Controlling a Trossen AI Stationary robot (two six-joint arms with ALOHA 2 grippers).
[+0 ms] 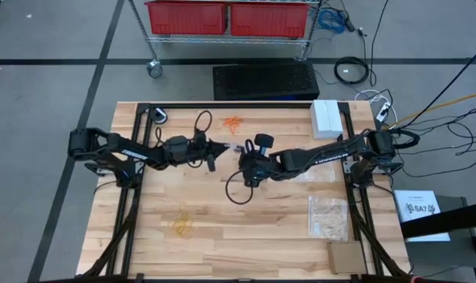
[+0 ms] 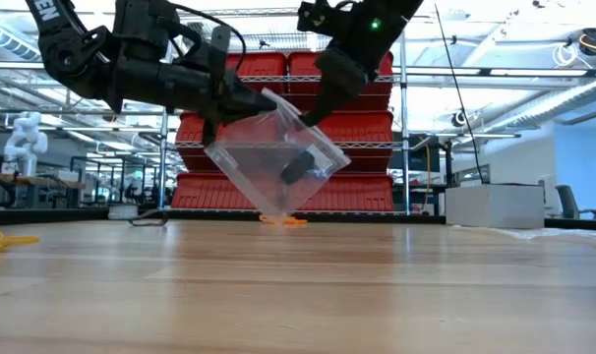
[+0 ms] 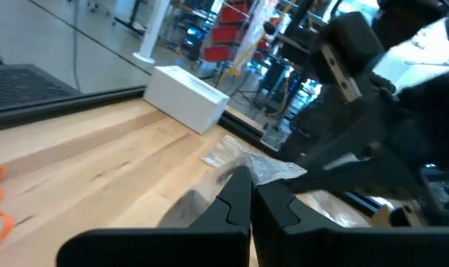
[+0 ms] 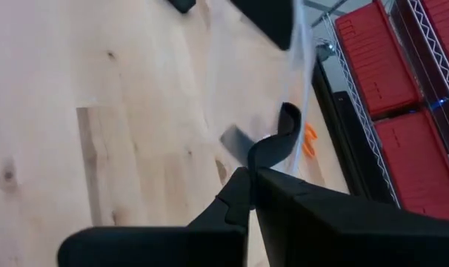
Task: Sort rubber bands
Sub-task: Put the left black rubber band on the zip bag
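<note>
With a clear plastic bag (image 2: pixel 276 162) between them above the wooden bench (image 1: pixel 246 236), both arms meet near its middle. The left pincer (image 2: pixel 262 105) is closed on 1 upper edge of this bag, and the right pincer (image 2: pixel 309 116) is closed on a black rubber band at the bag's mouth. Black rubber bands (image 2: pixel 297 167) sit inside the bag. Orange rubber bands (image 1: pixel 233 123) lie on the bench beyond the bag, and pale yellow rubber bands (image 1: pixel 182 226) lie well apart, nearer the front edge. I think the tilted bag could spill the black bands if the left grip slips.
</note>
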